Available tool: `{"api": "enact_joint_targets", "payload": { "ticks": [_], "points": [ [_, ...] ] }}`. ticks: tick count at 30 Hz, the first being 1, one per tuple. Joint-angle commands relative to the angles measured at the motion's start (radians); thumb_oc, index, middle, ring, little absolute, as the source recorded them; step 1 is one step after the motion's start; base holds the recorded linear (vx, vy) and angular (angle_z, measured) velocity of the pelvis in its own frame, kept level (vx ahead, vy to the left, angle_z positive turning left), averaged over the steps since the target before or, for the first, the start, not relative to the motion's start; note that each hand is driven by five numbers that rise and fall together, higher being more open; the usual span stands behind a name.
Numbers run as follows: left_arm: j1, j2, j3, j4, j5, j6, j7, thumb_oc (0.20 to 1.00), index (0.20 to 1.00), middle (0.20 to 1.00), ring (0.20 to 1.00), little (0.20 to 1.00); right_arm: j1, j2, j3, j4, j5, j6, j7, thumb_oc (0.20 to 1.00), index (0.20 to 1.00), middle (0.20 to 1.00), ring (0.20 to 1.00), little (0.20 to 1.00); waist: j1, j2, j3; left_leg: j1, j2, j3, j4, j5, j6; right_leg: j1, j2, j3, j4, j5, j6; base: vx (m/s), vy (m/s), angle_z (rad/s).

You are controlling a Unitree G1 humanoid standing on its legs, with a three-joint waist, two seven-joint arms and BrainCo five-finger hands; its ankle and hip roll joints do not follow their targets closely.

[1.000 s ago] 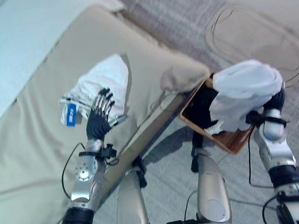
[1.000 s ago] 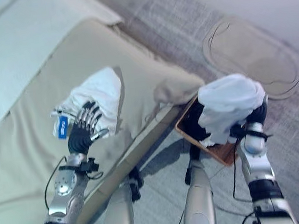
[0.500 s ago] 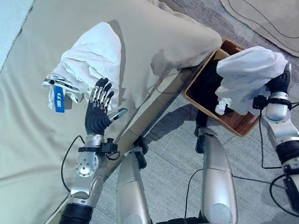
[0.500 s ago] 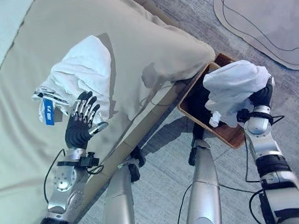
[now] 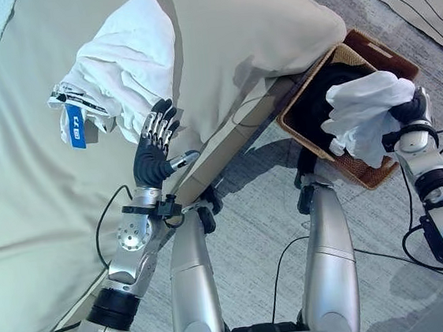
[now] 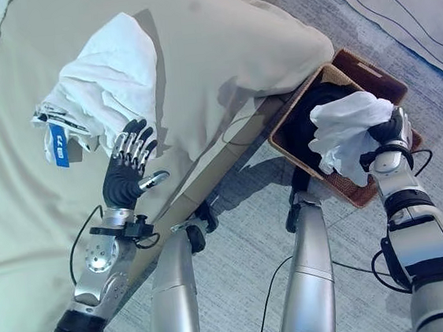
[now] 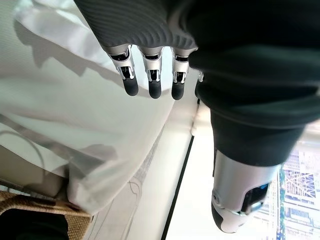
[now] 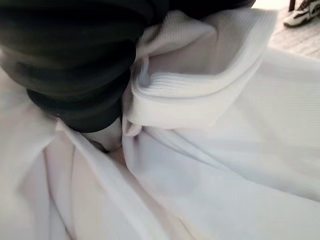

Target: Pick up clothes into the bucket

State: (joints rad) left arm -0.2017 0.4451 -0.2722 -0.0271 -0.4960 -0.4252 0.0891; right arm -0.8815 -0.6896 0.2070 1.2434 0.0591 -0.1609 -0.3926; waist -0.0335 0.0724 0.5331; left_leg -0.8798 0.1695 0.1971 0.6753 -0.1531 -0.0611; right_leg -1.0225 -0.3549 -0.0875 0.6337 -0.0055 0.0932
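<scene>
A beige bed [image 5: 35, 201] takes up most of the head views, with a light rug [image 6: 419, 10] on the grey floor beyond the basket. The woven basket [image 5: 380, 169] stands on the floor just beside the bed's corner, with something dark inside it. On the bed, well away from the basket, lies a bunched white garment [image 5: 127, 61] with a blue tag [image 5: 75, 126] at its edge.

A second white cloth [image 6: 345, 133] hangs over the basket's open top, gathered in the right hand [image 6: 392, 128] at the basket's outer rim. The head views show dark fingers wrapped into the bunch from the side away from the bed. The right wrist view adds what they cannot: the cloth's ribbed hem [image 8: 200, 90] folded over right against the hand's dark cover, with white fabric pressed close all round it, so the hand is clamped on the cloth.

The left hand [image 5: 157, 153] is raised above the bed, on the bed-side of the basket, just short of the bunched garment and not touching it. Its fingers are straight and spread apart, thumb out to the side, holding nothing. The left wrist view shows the same straight fingers [image 7: 150, 80] over pale bedding, and also a corner of the basket [image 7: 30, 215] below the bed's edge.
</scene>
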Motion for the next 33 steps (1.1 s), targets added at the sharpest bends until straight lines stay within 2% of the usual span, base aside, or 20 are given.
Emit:
{"api": "enact_joint_targets", "payload": {
  "ticks": [1,3,14,16,17,28,33],
  "points": [
    [0.042,-0.01,0.0,-0.106,-0.015,-0.04,0.013,1.0,1.0,1.0,1.0,1.0,0.015,-0.067,0.009,0.01,-0.002,0.009,-0.026,0.2,0.2,0.2,0.2,0.2,-0.018,0.035,-0.059,-0.039,-0.014,-0.019,0.043,-0.051,0.016,0.005,0.02,0.041,0.031,-0.025,0.04,-0.01,-0.006,0.03],
    [0.04,-0.006,-0.002,-0.104,-0.018,-0.036,0.013,1.0,1.0,1.0,1.0,1.0,-0.003,-0.074,0.026,0.038,-0.022,0.026,-0.021,0.2,0.2,0.2,0.2,0.2,-0.015,0.04,-0.058,-0.042,-0.017,-0.02,0.036,-0.045,0.016,-0.002,0.02,0.041,0.032,-0.025,0.039,0.0,0.0,0.0],
    [0.041,-0.005,0.016,-0.111,-0.026,-0.039,0.016,1.0,1.0,1.0,1.0,1.0,-0.052,-0.104,0.066,0.026,-0.055,0.028,-0.027,0.2,0.2,0.2,0.2,0.2,-0.011,0.04,-0.075,-0.051,-0.023,-0.013,0.004,-0.032,0.017,-0.021,0.024,0.053,0.004,-0.012,0.039,0.0,-0.001,-0.02],
    [0.042,-0.004,0.017,-0.108,-0.027,-0.037,0.017,1.0,1.0,1.0,1.0,1.0,-0.064,-0.111,0.07,0.029,-0.055,0.032,-0.025,0.536,0.536,0.536,0.536,0.536,-0.009,0.042,-0.074,-0.052,-0.023,-0.013,-0.004,-0.027,0.017,-0.021,0.022,0.053,-0.003,-0.008,0.04,0.0,0.0,0.0],
    [0.042,-0.003,0.017,-0.108,-0.031,-0.038,0.016,1.0,1.0,1.0,1.0,1.0,-0.073,-0.113,0.074,0.033,-0.055,0.034,-0.027,1.0,1.0,1.0,1.0,1.0,-0.009,0.043,-0.073,-0.053,-0.023,-0.013,-0.007,-0.024,0.016,-0.022,0.021,0.053,-0.006,-0.006,0.04,0.0,0.0,0.0],
    [0.033,-0.005,0.024,-0.101,-0.028,-0.031,0.015,1.0,1.0,1.0,1.0,1.0,-0.058,-0.093,0.076,0.035,-0.061,0.038,-0.024,1.0,1.0,1.0,1.0,1.0,-0.015,0.042,-0.081,-0.026,-0.023,-0.019,-0.063,-0.006,0.015,0.006,0.026,0.036,-0.043,0.0,0.044,0.0,0.0,0.0],
    [0.021,-0.011,0.03,-0.097,-0.025,-0.032,0.016,1.0,1.0,1.0,1.0,1.0,-0.016,-0.065,0.08,0.017,-0.08,0.035,-0.012,1.0,1.0,1.0,1.0,1.0,-0.019,0.03,-0.086,-0.01,-0.021,-0.027,-0.08,0.002,0.012,0.026,0.029,0.025,-0.054,-0.001,0.044,0.01,-0.021,0.02]
  ]
}}
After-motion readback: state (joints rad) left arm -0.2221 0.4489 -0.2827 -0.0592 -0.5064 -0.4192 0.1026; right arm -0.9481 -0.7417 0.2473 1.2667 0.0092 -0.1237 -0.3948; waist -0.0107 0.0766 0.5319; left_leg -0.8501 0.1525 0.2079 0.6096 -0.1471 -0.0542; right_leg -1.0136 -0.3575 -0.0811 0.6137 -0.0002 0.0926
